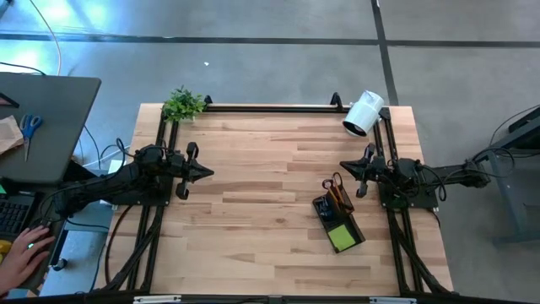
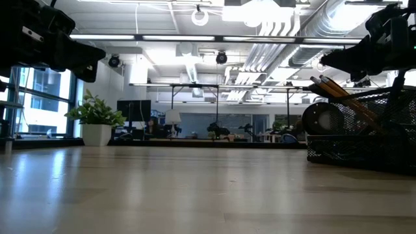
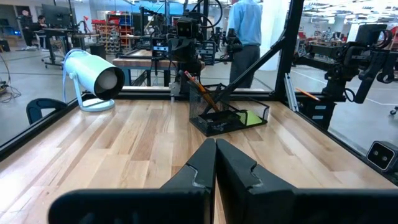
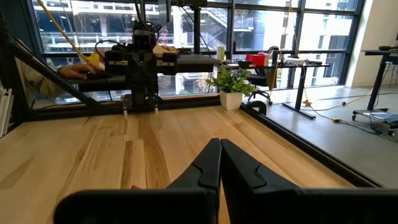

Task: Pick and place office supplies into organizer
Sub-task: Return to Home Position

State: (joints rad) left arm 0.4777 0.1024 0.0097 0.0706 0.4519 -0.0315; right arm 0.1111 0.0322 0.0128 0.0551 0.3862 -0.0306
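Observation:
The black mesh organizer (image 1: 337, 219) stands on the table's right half, near the right arm. Its cup section holds scissors and two orange pencils (image 1: 335, 192); the lime-green sticky-note pad (image 1: 342, 237) lies in its low tray. It also shows in the left wrist view (image 3: 224, 115) and the low view (image 2: 364, 133). My left gripper (image 1: 208, 173) hovers shut above the table's left side, pointing right. My right gripper (image 1: 344, 166) hovers shut just beyond the organizer's far end, pointing left. Both touch nothing.
A white desk lamp (image 1: 363, 113) stands at the far right corner and a small potted plant (image 1: 182, 104) at the far left corner. A black frame rail (image 1: 270, 108) runs along the far edge. A person's hand (image 1: 25, 249) rests off the table, left.

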